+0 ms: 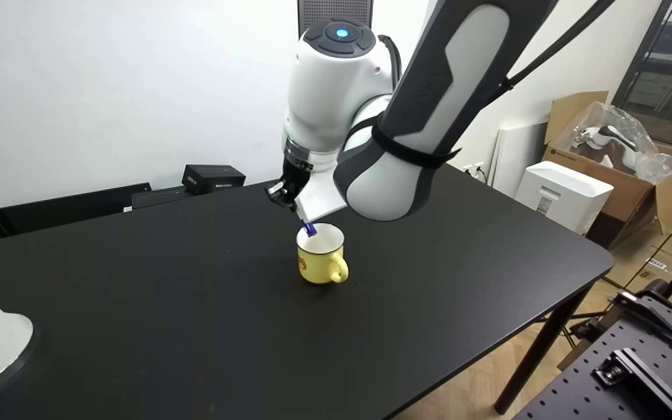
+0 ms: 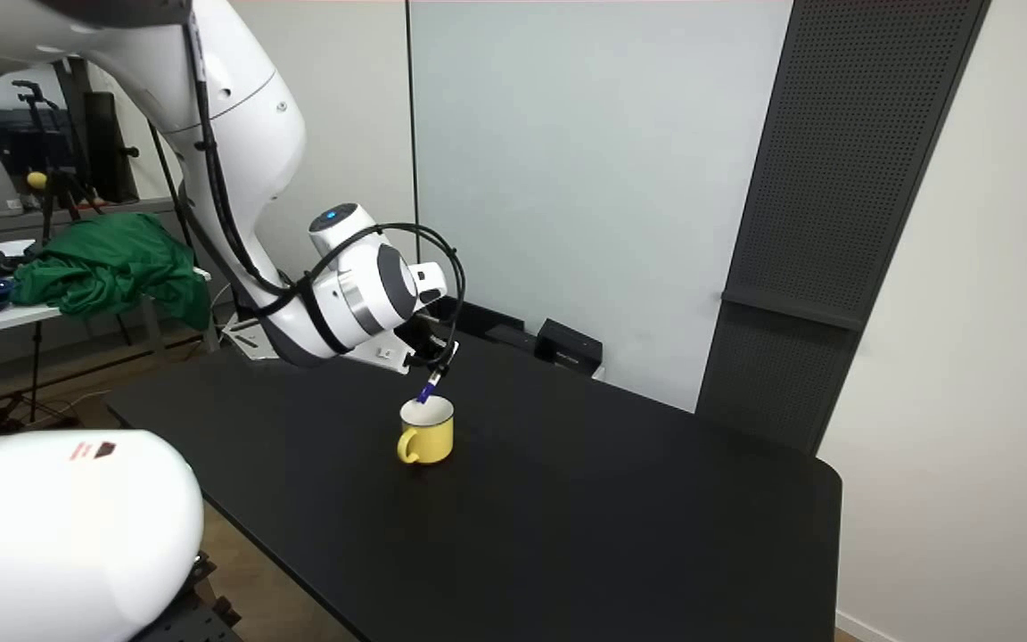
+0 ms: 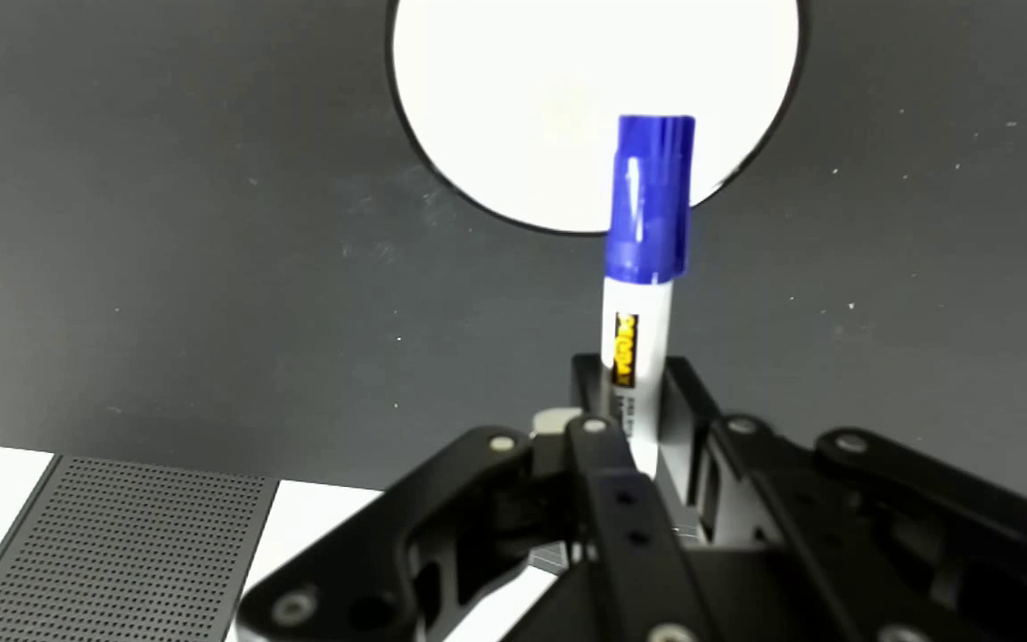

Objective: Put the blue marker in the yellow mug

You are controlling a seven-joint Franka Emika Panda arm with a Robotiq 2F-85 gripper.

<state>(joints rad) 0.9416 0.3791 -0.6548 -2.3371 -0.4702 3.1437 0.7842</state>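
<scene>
Right of centre in the wrist view, our pincer [image 3: 634,383] grips the blue marker [image 3: 647,205], cap over the yellow mug [image 3: 549,98] at top; we should centre it inside the rim, lower, then release.

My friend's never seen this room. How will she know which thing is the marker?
Find the big black table, then the mostly white robot arm over it. At the arm's end, the black gripper holds the marker, its blue end pointing down toward the yellow mug. It's the thin stick, part blue and part white, unlike the squat, handled mug.
</scene>
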